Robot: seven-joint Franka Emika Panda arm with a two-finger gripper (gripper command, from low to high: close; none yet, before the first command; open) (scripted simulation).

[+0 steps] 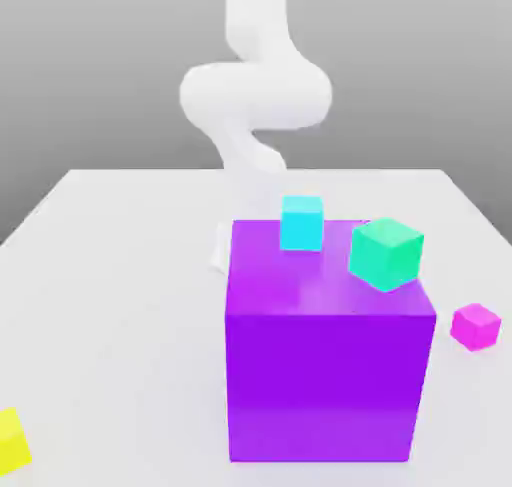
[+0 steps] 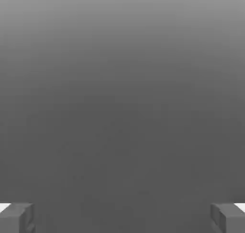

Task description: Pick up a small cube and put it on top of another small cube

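Observation:
The small bright yellow cube (image 1: 12,441) lies on the white table (image 1: 110,305) at the near corner on the exterior view's left, partly cut by the picture's edge. A small magenta cube (image 1: 475,326) sits on the table at the exterior view's right. The white arm (image 1: 255,95) rises at the back, behind a big purple cube (image 1: 325,375). In the hand view my gripper (image 2: 122,218) is open, its grey fingertips (image 2: 16,218) wide apart with nothing between them, and it faces plain grey background.
The big purple cube stands in the middle foreground. A cyan cube (image 1: 301,223) and a green cube (image 1: 386,253) show over its top face; I cannot tell whether they rest on it. Bare table stretches to the left.

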